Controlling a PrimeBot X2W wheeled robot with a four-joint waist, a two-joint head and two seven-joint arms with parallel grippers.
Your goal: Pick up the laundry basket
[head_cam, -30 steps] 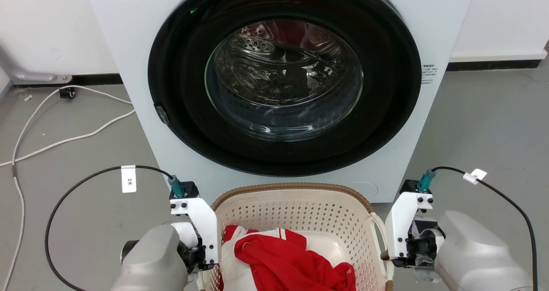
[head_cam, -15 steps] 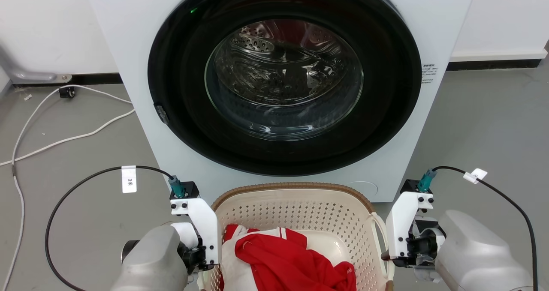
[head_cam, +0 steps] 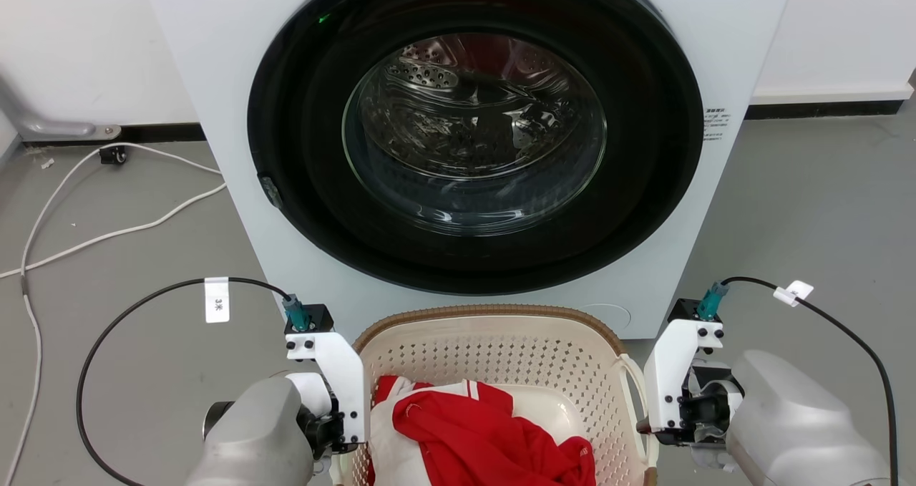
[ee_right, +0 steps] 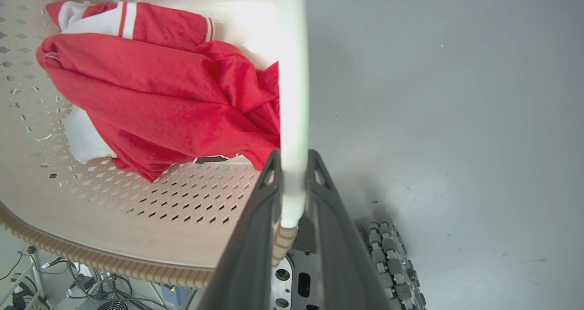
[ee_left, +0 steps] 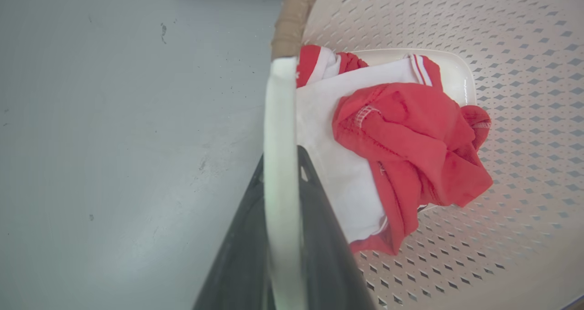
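The laundry basket (head_cam: 494, 357) sits between the two tools, directly in front of a white front-loading washing machine (head_cam: 207, 114). The left tool (ee_left: 282, 155) has its two dark fingers pressed together on the basket's white left handle (ee_left: 279, 113), one finger on each side of the strap. The right tool (ee_right: 293, 152) is clamped the same way on the white right handle (ee_right: 292, 72).

Grey floor (head_cam: 801, 207) spreads outward from both tools. Beyond the left tool a white cable (head_cam: 107, 235) trails across it toward a white wall (head_cam: 71, 42) with a dark baseboard (head_cam: 816, 108). The washer's dark round door (head_cam: 472, 135) is ahead of and above both tools, with the steel drum visible through the glass.

Inside the basket, between the tools, lies a crumpled red and white garment (ee_left: 401, 141).

In the head view the near part of the basket is cut off by the bottom edge, and white wrist mounts cover the fingers. Whether the basket's base touches the floor cannot be made out. Behind the right tool, part of a roller wheel (ee_right: 388, 255) is half hidden by the fingers.
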